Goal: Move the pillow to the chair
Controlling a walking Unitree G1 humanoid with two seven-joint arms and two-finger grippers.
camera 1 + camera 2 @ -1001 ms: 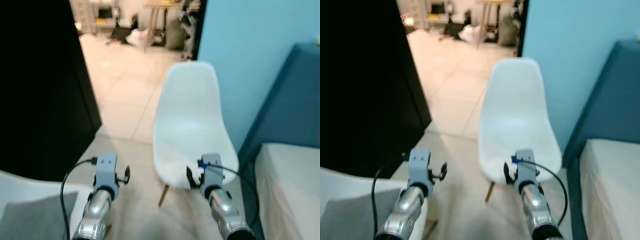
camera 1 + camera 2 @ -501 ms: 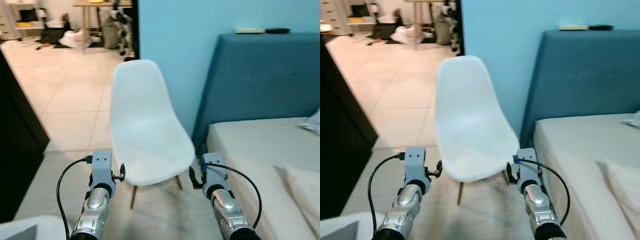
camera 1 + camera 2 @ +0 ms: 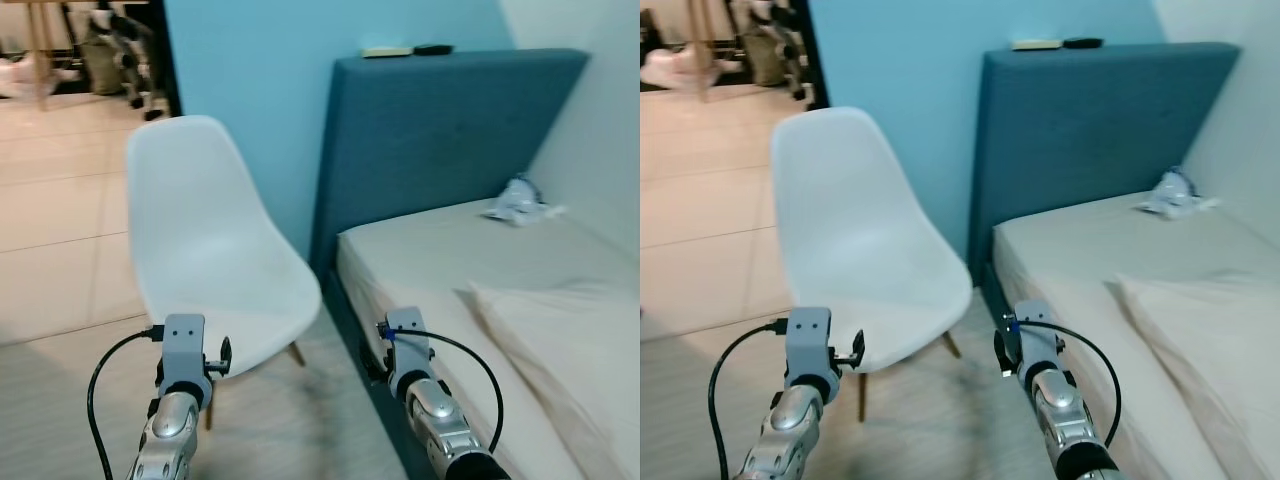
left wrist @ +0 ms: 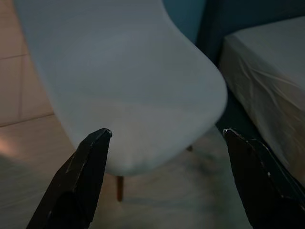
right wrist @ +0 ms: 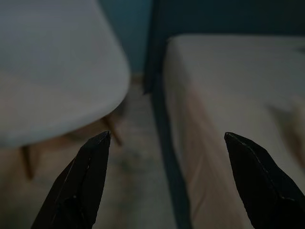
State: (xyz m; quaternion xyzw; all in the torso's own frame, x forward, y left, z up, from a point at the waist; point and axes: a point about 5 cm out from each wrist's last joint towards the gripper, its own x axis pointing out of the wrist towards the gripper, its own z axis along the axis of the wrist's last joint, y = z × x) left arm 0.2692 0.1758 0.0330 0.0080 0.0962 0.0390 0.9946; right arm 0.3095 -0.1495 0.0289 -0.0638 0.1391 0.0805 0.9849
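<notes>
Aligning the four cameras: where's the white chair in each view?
Left eye: white chair left of centre, beside the bed.
Right eye: same place.
Left wrist: its seat spans the upper frame.
Right wrist: seat edge upper left.
Shared landmark: bed.

Smooth white plastic chair (image 3: 215, 260); matt cloth pillow (image 3: 565, 345) and headboard (image 3: 440, 140).

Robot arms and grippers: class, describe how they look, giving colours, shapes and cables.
Both arms are shiny silver, rounded tubes. Each ends in a boxy grey-blue wrist block. A black cable loops from the left gripper block back along the arm; a similar black cable arcs from the right gripper, which has a small blue mark. In the wrist views the fingers are long, black and tapering.
</notes>
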